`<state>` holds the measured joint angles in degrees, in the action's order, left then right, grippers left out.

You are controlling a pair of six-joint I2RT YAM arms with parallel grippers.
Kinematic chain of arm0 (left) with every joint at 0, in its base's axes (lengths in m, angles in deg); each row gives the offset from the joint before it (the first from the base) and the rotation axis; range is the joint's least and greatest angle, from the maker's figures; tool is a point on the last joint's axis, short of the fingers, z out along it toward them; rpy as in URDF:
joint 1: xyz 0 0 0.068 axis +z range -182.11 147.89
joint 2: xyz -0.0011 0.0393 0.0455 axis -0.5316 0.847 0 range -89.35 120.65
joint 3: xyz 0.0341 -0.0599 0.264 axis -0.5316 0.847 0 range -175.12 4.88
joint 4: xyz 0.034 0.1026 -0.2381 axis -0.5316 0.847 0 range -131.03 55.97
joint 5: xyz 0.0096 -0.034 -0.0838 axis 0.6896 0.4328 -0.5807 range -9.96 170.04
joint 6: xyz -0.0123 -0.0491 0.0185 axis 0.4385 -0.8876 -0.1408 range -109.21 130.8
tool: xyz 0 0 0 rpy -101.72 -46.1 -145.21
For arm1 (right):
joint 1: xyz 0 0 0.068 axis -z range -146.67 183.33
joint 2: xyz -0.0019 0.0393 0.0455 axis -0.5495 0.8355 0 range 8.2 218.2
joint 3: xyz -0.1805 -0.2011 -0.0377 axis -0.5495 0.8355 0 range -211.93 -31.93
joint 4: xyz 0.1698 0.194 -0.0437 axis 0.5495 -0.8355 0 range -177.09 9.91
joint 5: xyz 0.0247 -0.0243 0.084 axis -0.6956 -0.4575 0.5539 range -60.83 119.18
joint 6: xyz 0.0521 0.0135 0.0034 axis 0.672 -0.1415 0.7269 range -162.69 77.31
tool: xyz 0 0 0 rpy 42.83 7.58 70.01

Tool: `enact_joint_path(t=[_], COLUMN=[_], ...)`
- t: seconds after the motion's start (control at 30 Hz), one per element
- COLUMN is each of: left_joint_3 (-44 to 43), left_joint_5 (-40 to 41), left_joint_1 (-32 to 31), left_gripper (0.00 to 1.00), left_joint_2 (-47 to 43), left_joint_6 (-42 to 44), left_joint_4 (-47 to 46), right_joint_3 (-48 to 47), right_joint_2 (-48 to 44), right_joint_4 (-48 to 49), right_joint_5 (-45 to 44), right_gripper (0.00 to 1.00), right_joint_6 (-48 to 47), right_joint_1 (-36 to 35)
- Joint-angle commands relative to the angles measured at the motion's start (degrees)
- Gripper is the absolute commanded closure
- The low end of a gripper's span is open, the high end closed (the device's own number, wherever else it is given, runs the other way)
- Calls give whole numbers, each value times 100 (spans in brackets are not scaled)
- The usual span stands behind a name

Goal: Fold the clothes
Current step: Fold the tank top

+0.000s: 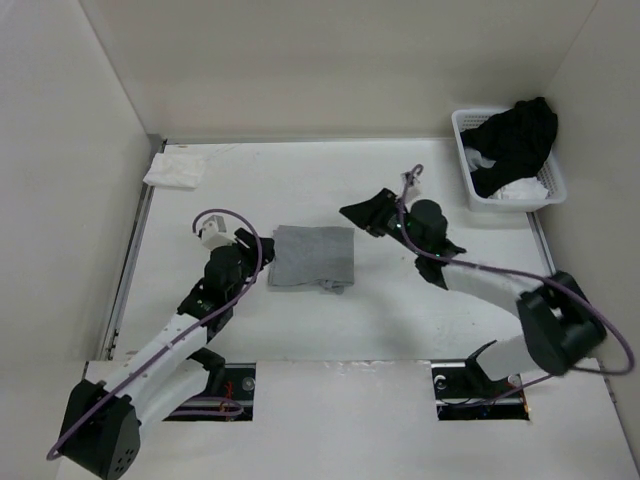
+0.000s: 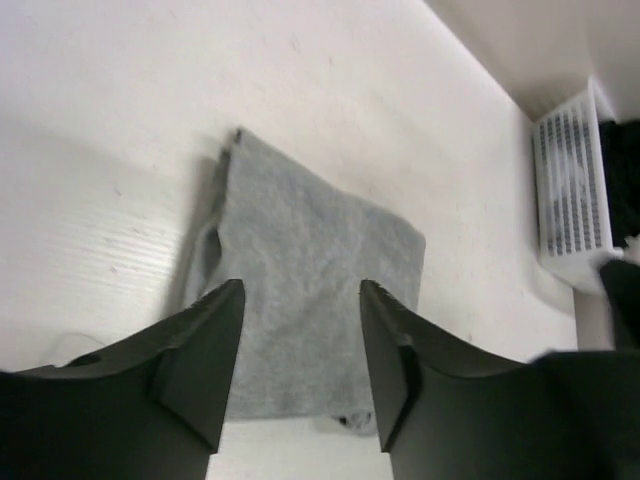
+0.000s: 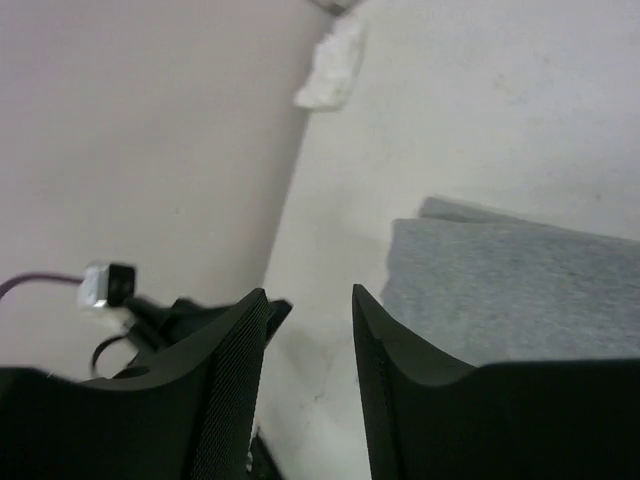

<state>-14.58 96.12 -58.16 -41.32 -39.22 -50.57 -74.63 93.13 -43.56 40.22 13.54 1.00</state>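
left gripper (image 2: 300, 290): fingers wide apart, nothing pinched. It sits at the left edge of the grey tank top (image 1: 312, 257), and on its own cam the fingers frame the near part of the fabric. Can't tell if the tips actually touch it.

right gripper (image 3: 308, 292): also spread open and holding nothing. From the top cam it's just off the top's far-right corner, not on it. Its wrist cam shows bare table (image 1: 400, 320) between the fingers, with the grey fabric off to the right.

grey tank top: pretty much dead centre of the table, between the two grippers. It's folded into a fairly tidy rectangle and lying flat. One little bit of fabric pokes out at the near edge, towards the right corner.

white cloth (image 1: 175, 170): small folded thing way off in the far-left corner, well apart from everything else.

basket (image 1: 556, 188): white slotted one in the far-right corner.

black garments (image 1: 515, 135): heaped in the basket and spilling over its rim, with something white showing underneath.
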Motion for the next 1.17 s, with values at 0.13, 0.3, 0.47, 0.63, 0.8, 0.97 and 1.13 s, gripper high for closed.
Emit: enact_joint_path(t=[0.13,0.3,0.47,0.63,0.8,0.97,1.13], left_joint_3=[-444,-576,-725,-769,-857,-770,-910], left_joint_5=[388,186,133,194,247,308,256], left_joint_1=[691,1289,1545,1467,1326,1203,1062], left_gripper=[44,43,44,48,49,49,45], left_joint_2=[-163,22,233,452,716,848,1199], left_joint_6=[520,441,493,555,581,660,801], left_joint_4=[1138,1516,1684,1561,1481,1280,1192], right_joint_3=[1297,2036,2257,2213,2117,2090,2081], right_joint_2=[-2189,-2639,-2587,-2385,-2068,-2050,-1989], right_joint_4=[-893,-771,-481,-428,-401,-401,-401], right_joint_5=[-1129,-2228,-2415,-2406,-2397,-2317,-2300], right_gripper=[45,42,41,40,40,41,41], right_joint_6=[-1183,-1334,-1263,-1272,-1290,-1289,-1281], right_joint_1=[574,874,866,856,821,813,813])
